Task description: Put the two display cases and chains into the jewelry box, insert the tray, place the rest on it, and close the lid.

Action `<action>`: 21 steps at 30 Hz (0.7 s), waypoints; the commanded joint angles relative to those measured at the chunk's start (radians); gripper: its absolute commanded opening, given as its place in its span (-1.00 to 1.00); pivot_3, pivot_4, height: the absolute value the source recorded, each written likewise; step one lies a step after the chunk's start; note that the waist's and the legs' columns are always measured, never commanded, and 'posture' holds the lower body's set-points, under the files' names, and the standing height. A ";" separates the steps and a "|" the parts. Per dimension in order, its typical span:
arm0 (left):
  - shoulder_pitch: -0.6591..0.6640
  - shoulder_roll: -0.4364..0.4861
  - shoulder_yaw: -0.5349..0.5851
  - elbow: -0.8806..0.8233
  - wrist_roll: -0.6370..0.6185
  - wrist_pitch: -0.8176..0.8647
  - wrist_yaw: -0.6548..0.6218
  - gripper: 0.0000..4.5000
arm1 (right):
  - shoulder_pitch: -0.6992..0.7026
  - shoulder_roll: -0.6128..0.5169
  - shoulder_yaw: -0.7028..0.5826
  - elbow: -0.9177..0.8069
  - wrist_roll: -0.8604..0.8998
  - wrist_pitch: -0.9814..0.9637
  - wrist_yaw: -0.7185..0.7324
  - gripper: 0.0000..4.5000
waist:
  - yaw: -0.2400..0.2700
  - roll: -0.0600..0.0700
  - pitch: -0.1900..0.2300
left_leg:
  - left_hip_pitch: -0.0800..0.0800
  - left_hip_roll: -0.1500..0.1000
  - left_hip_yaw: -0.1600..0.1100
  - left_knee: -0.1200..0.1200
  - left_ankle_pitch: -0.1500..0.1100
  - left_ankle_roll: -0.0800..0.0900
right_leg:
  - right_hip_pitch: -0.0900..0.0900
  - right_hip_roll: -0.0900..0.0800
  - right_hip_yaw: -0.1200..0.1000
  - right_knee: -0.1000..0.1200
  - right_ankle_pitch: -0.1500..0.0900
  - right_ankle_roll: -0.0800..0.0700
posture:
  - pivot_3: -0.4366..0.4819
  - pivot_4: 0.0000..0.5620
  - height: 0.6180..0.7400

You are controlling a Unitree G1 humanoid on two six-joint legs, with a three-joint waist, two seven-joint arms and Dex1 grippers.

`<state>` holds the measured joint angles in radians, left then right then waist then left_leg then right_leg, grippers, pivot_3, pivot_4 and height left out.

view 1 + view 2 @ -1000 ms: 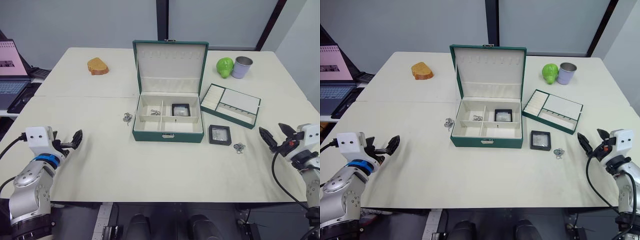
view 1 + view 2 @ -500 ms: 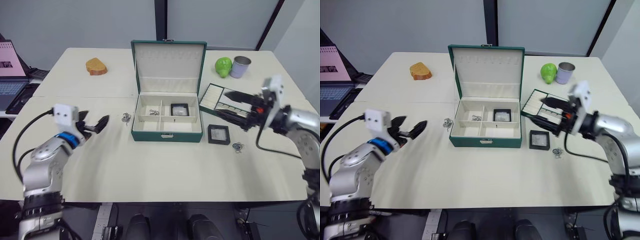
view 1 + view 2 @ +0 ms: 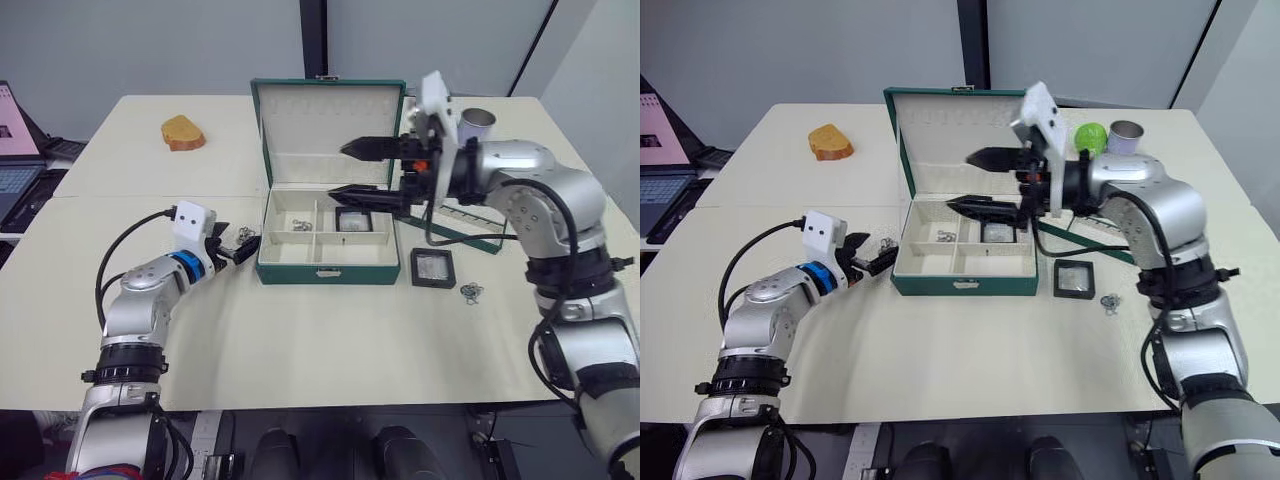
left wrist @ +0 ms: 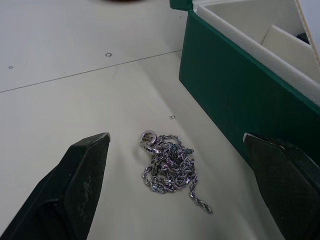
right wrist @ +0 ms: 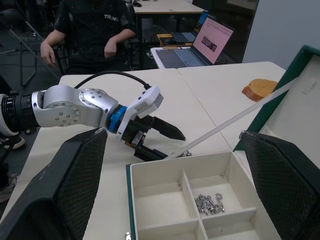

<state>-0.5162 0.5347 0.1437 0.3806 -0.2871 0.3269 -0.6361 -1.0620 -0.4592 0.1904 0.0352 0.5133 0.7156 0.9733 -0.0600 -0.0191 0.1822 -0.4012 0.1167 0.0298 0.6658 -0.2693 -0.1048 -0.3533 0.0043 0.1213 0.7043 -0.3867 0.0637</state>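
The left gripper [image 4: 175, 165], fingers spread, straddles a chain [image 4: 170, 165] just left of the jewelry box [image 3: 325, 268]. The right gripper [image 3: 350, 170], also spread, hovers over the box; a bread slice [image 3: 182, 132] lies far left.

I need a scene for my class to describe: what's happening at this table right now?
A two-armed robot is packing a jewelry box. Its open left gripper straddles a chain on the table beside the box. Its open right gripper hovers over the box, where one display case lies; another waits outside.
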 commanded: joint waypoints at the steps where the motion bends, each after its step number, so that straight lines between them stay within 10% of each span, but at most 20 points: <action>1: -0.023 -0.022 0.008 0.016 0.009 -0.028 0.021 0.98 | -0.033 0.043 0.018 0.026 -0.052 -0.017 -0.041 1.00 | -0.004 0.000 0.000 | 0.000 0.000 0.000 0.000 0.000 0.000 | 0.000 0.000 0.000 0.001 0.000 0.000 | -0.05 -0.47 1.00; 15: -0.034 -0.071 -0.012 0.071 0.058 -0.035 0.061 0.98 | -0.037 0.122 0.012 0.024 -0.100 -0.021 -0.067 1.00 | 0.000 0.000 0.000 | 0.000 0.000 -0.001 -0.001 0.000 0.000 | -0.001 -0.002 -0.003 0.006 0.000 0.000 | -0.05 -0.47 1.00; 21: -0.034 -0.078 -0.018 0.073 0.062 -0.033 0.049 0.34 | -0.031 0.108 0.004 0.020 -0.097 -0.018 -0.061 1.00 | 0.000 0.000 0.000 | 0.000 0.000 -0.001 -0.001 0.000 0.000 | -0.001 -0.002 -0.003 0.006 0.000 0.000 | -0.05 -0.47 1.00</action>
<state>-0.5499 0.4657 0.1423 0.4475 -0.2332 0.2934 -0.5787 -1.0853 -0.3456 0.2249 0.0914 0.4127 0.7057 0.9083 -0.0602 -0.0190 0.1822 -0.4009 0.1163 0.0290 0.6650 -0.2692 -0.1049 -0.3539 0.0026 0.1179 0.7101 -0.3868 0.0638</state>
